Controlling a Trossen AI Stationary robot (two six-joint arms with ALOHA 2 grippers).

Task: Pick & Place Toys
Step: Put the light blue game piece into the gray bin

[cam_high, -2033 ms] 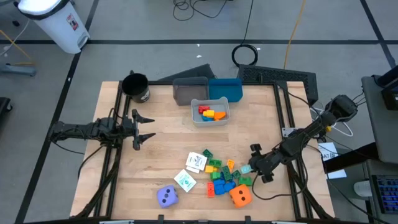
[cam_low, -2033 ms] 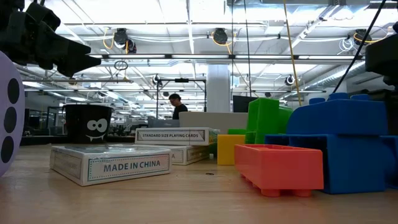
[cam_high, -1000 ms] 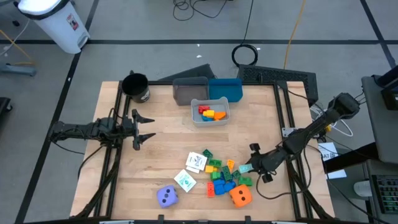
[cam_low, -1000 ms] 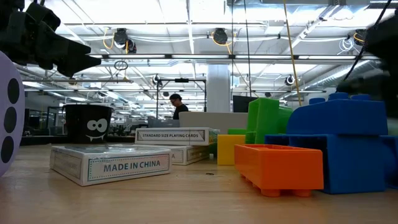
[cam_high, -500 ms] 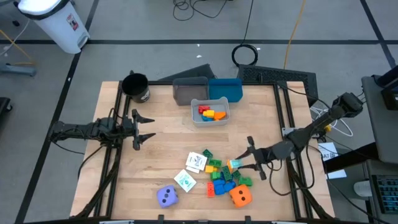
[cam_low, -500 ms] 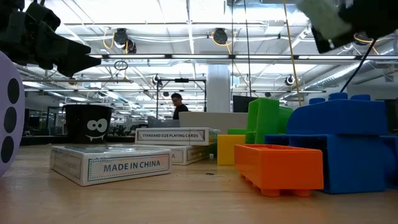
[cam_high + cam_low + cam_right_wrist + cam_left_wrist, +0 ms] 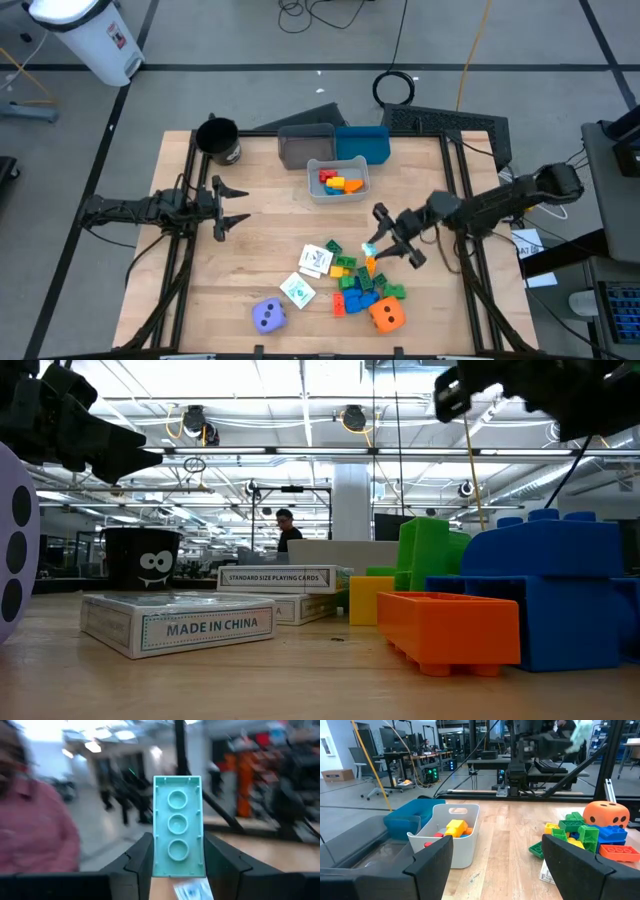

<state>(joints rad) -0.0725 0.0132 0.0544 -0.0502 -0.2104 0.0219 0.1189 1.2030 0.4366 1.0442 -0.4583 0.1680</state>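
One pale teal block (image 7: 178, 827) is clamped between the fingers of the right gripper (image 7: 376, 244), underside outward in the right wrist view. Over the last second, this gripper has been lifted off the toy pile (image 7: 362, 282) at the table's (image 7: 270, 200) near-right area and carried up and toward the centre; it is now held in the air between the pile and the white bin (image 7: 338, 180), with the block clear of the table surface.

The white bin, already loaded with red, orange and yellow blocks (image 7: 340, 183), stands just in front of the grey bin (image 7: 304, 144) and blue bin (image 7: 363, 141). The lift is judged complete, with transport to a bin the step in hand; release over the white bin is the likely requirement.

Remaining on the table are the pile of green, blue, yellow and red blocks, the orange die (image 7: 387, 315), the purple die (image 7: 268, 316) and the white cards (image 7: 314, 259).

The left gripper (image 7: 234, 208) is parked at the table's left side, unmoved, with its fingers spread and nothing between them. The black cup (image 7: 218, 140) stands at the far-left corner.
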